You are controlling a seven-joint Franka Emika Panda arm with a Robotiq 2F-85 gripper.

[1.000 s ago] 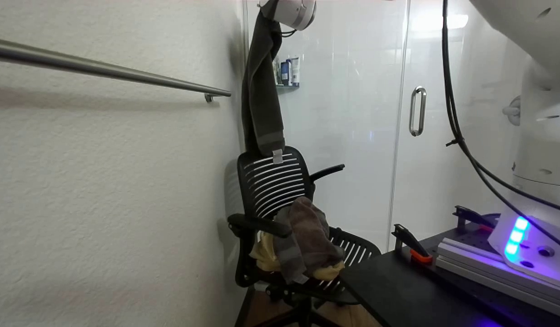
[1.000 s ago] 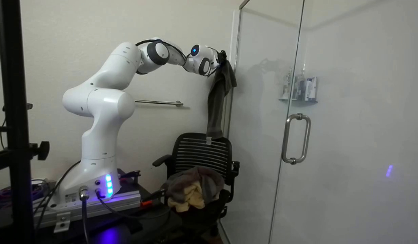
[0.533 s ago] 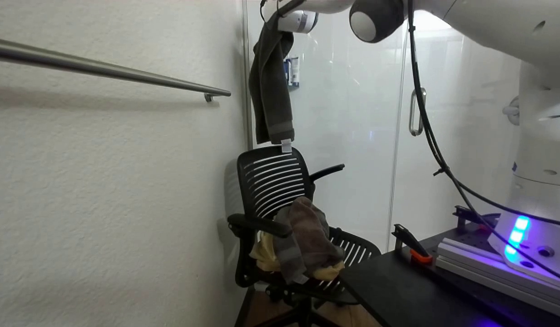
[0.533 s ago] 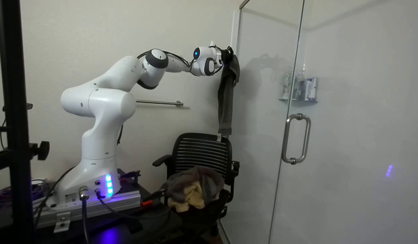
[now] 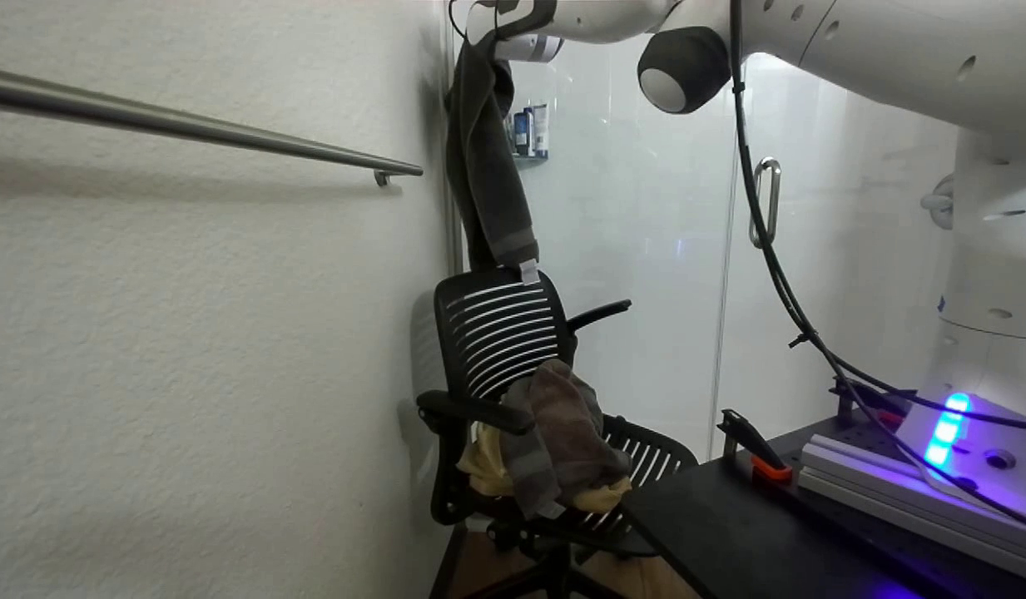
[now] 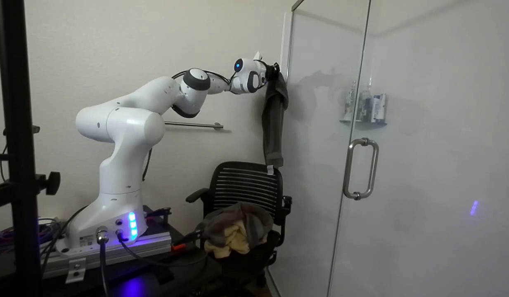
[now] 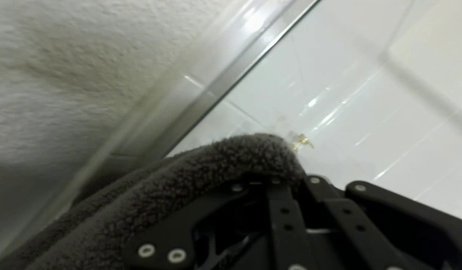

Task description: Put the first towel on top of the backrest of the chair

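The jaws were clamped on the charcoal towel (image 6: pixel 273 128), which hung beneath them with its lower end near the top of the chair backrest (image 6: pixel 244 189) further below, so pick-up looked done, with draping and release left.

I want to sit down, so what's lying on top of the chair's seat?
A rumpled brown-grey towel lies on the seat, with yellow cloth showing along its edges. Anything underneath, and the part of the seat they cover, cannot be seen.
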